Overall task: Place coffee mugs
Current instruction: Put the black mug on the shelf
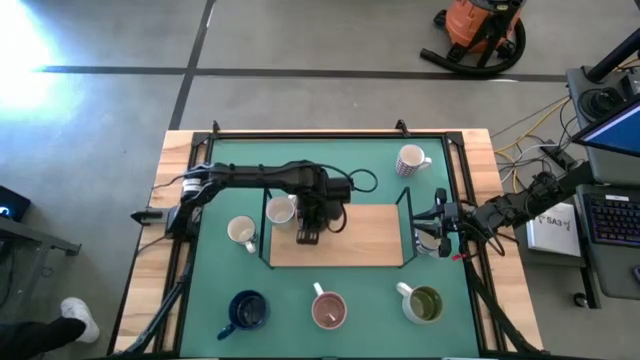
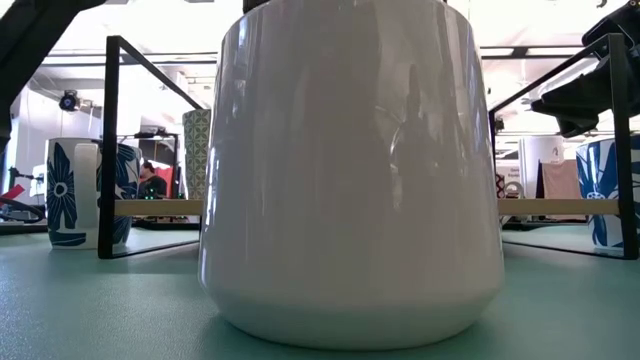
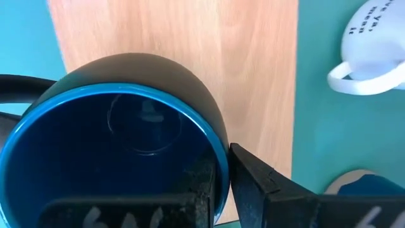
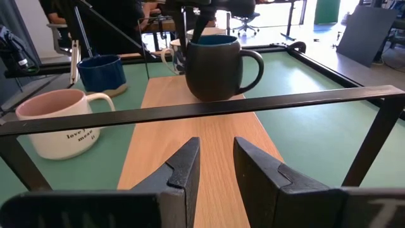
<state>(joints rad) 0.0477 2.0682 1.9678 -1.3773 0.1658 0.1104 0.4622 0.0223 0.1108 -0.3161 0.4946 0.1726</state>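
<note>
The green table mat (image 1: 330,185) carries a black wire frame (image 1: 405,225) enclosing a wooden board (image 1: 365,240). On the board's left end stands a dark mug with a blue interior (image 4: 215,66), empty as far as its inside shows; the left gripper (image 1: 310,228) clamps its rim, one finger inside and one outside (best seen in the left wrist view). A cream mug (image 1: 281,210) sits just beside it at the board's left edge, and another cream mug (image 1: 241,232) rests outside the frame. Along the near edge stand a navy mug (image 1: 247,309), a pink mug (image 1: 329,310) and a white mug with an olive-green inside (image 1: 425,303). A white mug (image 1: 409,159) stands near the far right corner. The right gripper (image 4: 215,166) hovers at the frame's right side, fingers slightly apart and holding nothing, with the frame's top bar crossing between it and the gripped mug.
</note>
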